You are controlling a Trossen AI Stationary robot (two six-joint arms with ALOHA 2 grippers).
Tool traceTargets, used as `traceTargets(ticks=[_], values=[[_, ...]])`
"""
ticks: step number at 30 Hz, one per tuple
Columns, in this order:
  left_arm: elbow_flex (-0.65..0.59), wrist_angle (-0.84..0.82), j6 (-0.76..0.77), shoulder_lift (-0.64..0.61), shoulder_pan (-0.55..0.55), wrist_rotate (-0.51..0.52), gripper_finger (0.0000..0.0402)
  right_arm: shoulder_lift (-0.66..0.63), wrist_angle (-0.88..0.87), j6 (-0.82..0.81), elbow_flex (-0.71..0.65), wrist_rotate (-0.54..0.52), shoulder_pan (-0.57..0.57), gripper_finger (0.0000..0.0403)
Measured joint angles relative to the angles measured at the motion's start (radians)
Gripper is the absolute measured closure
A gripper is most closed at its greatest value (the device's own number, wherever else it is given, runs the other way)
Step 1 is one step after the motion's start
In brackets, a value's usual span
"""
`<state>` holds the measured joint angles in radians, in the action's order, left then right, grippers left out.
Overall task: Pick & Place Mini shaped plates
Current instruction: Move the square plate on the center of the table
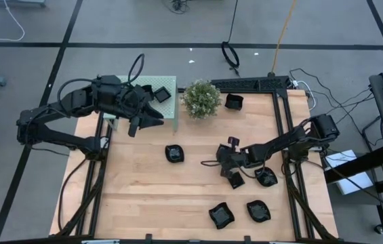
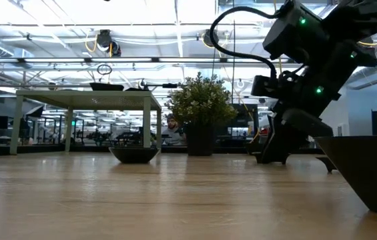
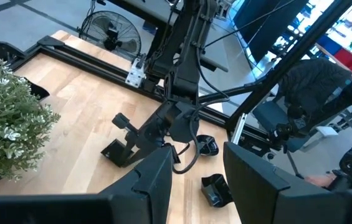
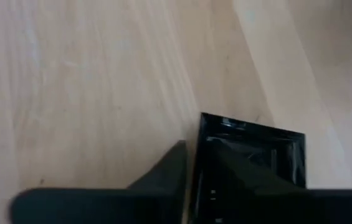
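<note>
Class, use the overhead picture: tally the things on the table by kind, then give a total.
Black plates: 8
Plant: 1
Green stand: 1
Total: 10

A pale wooden table (image 1: pixel 144 183) is carrying several small glossy black plates: one near the middle (image 1: pixel 174 154), two at the front edge (image 1: pixel 222 215) (image 1: pixel 258 211), one toward the right side (image 1: pixel 266 177), one square plate (image 1: pixel 236 180) just beside it, and one at the back (image 1: pixel 234 102) (next to a leafy potted plant (image 1: pixel 201 98)). A small green stand (image 1: pixel 171 102) is sitting at the back left.
</note>
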<state>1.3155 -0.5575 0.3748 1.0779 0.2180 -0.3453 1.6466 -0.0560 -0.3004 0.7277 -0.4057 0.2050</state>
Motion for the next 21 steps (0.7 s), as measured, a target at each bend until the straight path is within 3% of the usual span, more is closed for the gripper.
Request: traceTargets(ticks=[3,12,21], values=[[0.000,0.000,0.000,0.000,0.000,0.000,0.0254,-0.007,0.010,0.009,-0.002,-0.024,0.000,0.0394],[0.000,0.000,-0.003,0.000,0.000,0.002,0.0254,-0.014,0.202,0.232,0.075,-0.033,-0.001,0.0400],[0.000,0.001,-0.004,0.000,0.000,0.037,0.0254,0.178,0.331,0.315,0.205,0.022,-0.101,0.0402]])
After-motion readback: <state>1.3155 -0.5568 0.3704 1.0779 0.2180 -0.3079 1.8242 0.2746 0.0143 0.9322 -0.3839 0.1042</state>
